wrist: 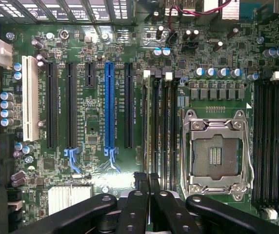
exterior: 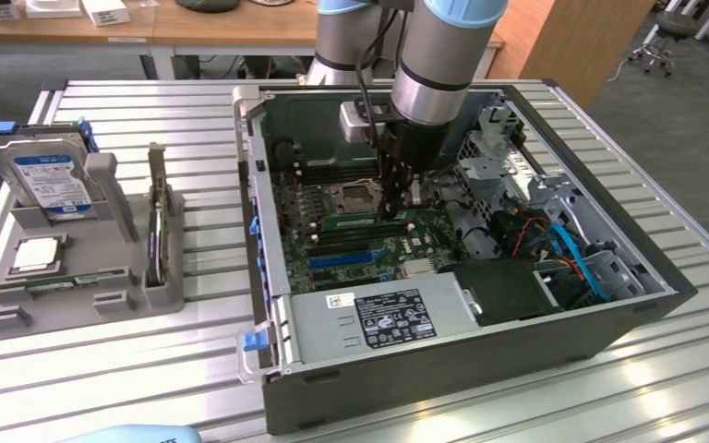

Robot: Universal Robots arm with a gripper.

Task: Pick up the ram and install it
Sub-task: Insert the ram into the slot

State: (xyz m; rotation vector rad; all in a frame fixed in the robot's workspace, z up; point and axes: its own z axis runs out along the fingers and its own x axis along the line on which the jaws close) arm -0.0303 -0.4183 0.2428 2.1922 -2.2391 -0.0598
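Pinched nearly shut, the black two-fingered gripper (wrist: 147, 183) seems to hold the thin green ram stick (wrist: 149, 141) edge-on directly beneath it, long axis parallel to the black memory slots (wrist: 166, 131) beside the silver processor socket (wrist: 216, 153).

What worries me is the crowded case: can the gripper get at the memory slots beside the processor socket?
Probably yes: the case is open and the gripper hangs right over the memory slots, nothing visible between them.

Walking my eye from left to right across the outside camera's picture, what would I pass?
Silver hard drive with blue-white label → empty square metal processor socket → bright blue cables.
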